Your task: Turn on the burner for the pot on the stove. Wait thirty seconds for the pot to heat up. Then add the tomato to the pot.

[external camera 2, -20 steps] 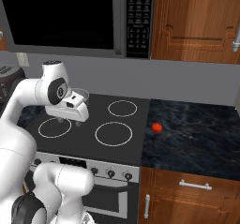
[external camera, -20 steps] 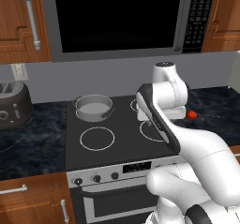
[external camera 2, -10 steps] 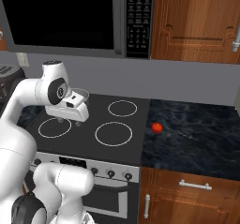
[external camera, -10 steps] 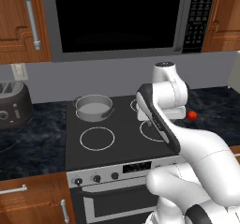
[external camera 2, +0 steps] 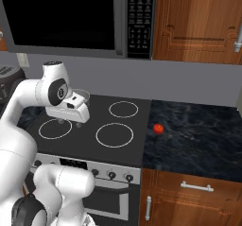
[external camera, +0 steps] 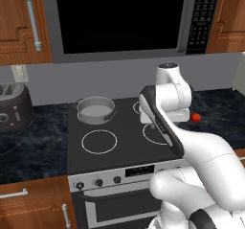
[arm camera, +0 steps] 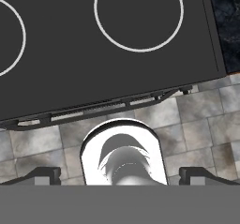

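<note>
Setting: simulated kitchen with a dark marbled counter (external camera 2: 198, 126), wood cabinets and a black microwave (external camera: 119, 17) above the stove (external camera: 119, 142).
Stove: black glass top with four white rings, silver front panel with small black knobs (external camera: 98, 182).
Gripper: the gripper (arm camera: 120, 174) hangs over the front half of the cooktop pointing down; its two dark fingertips (arm camera: 44, 174) stand far apart at the lower corners of the hand view, spread wide with nothing between them.
Pot: the grey pot (external camera: 95, 110) sits on the rear left ring, behind the gripper and to its left.
Tomato: the red tomato (external camera 2: 158, 128) lies on the counter just right of the stove, well to the right of the gripper.
Toaster: a dark toaster (external camera: 12, 107) stands on the counter far to the left.
</note>
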